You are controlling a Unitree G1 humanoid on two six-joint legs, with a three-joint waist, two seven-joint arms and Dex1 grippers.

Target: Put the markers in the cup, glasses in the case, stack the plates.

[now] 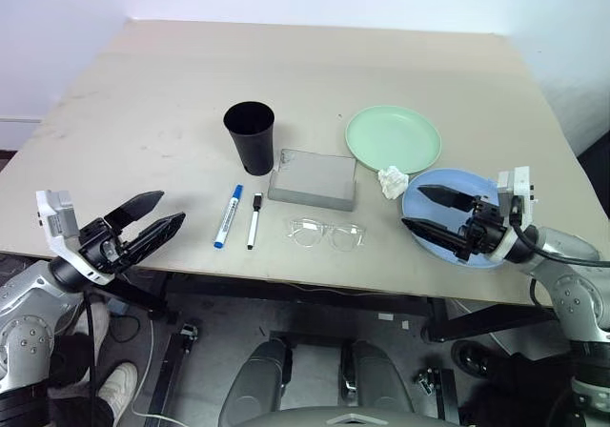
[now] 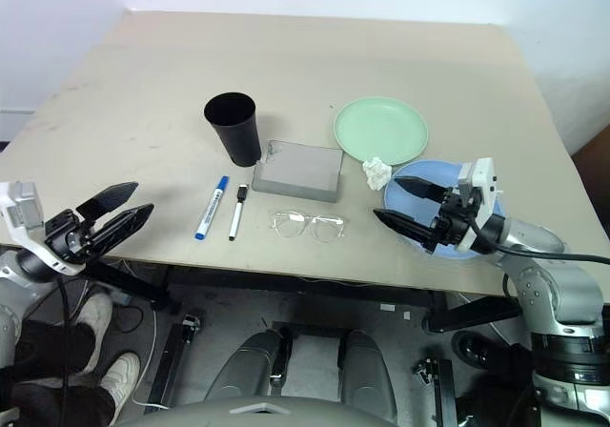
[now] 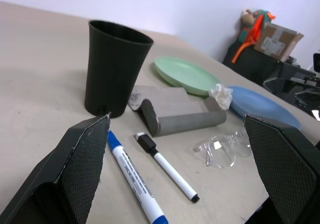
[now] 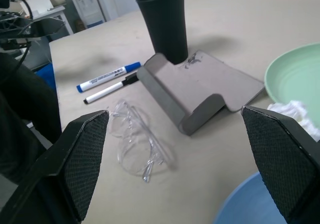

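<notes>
Lying side by side near the front edge of the beige table, the blue-capped marker and the black-capped marker are running their long axes front to back in the left eye view, caps toward the far side. The cup, matte black and tapered, is standing upright behind them, rim up. The case, a flat grey rounded box, is lying crosswise just beside the cup. The glasses, nearly see-through, are sitting in front of the case, long axis crosswise. The green plate is lying behind the blue plate, a crumpled paper sitting between them. The far half of the table is offering open room.

In the right eye view, the left pincer is hovering released off the front left edge, holding nothing. The right pincer is hovering released over the blue plate, empty.

In the left wrist view, the markers are lying flat before the cup.

In the right wrist view, the case is showing a curved, folded edge.
</notes>
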